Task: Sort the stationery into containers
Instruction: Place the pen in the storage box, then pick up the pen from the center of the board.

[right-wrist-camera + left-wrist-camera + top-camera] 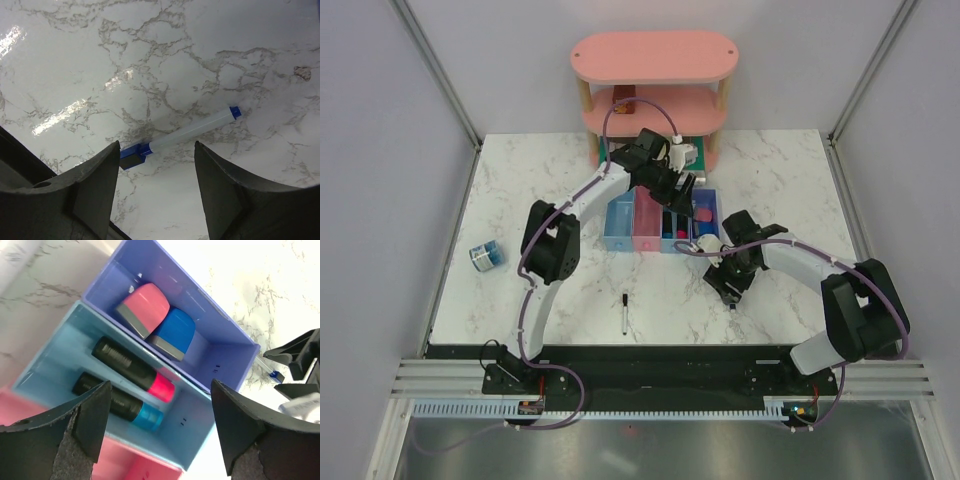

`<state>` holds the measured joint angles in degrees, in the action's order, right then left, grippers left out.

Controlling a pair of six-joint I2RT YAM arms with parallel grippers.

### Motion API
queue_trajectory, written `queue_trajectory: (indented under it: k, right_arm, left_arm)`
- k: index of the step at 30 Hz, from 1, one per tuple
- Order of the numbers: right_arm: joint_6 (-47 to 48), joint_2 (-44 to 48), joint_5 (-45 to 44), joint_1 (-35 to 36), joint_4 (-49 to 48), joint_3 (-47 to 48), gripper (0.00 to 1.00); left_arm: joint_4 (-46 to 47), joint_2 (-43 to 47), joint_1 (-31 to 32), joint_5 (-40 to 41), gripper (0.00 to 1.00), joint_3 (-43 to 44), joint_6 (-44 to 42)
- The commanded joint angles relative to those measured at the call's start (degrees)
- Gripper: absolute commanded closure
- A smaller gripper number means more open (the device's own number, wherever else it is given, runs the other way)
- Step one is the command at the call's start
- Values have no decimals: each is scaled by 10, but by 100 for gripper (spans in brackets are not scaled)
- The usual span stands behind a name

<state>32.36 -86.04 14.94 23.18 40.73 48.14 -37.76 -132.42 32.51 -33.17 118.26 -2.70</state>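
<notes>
A thin white pen (190, 129) with a blue cap and blue end is seen lying flat on the marble counter (75, 60), slanted, with its capped end between the fingers of the right pincer (156, 152). That pincer is held spread, with a finger on either side of the pen and nothing pinched; whether the tips touch the counter cannot be told. The pen is judged to be light, stiff and smooth, so it may roll or skid on the glossy stone if only one finger meets it first. It is best taken across the barrel near the middle rather than at the cap, so that it does not swing when lifted. The left pincer (160, 389) is spread wide and empty above the trays, over the light blue tray (187, 437), where a pink highlighter (132, 367) and a blue highlighter (117, 405) lie side by side. In the purple tray (225, 357) next to it, a pink eraser (145, 307) and a blue eraser (172, 332) are seen touching. A black pen (623, 312) and a blue and white tub are left loose on the counter, well apart from the trays.
</notes>
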Motion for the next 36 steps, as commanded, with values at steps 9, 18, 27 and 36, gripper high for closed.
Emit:
queue_trajectory:
  k: [9, 18, 27, 36]
  right_arm:
    - [10, -13, -15, 19, -15, -9, 41]
    - [5, -46, -25, 41, -35, -5, 59]
    - [11, -32, -50, 48, -20, -1, 86]
    - [19, 56, -73, 49, 52, 84, 86]
  left_arm:
    - [-73, 203, -9, 61, 10, -115, -167]
    - [-88, 329, 4, 108, 12, -424, -228]
    - [-89, 327, 27, 132, 15, -494, -255]
    - [-94, 312, 55, 142, 15, -492, -250]
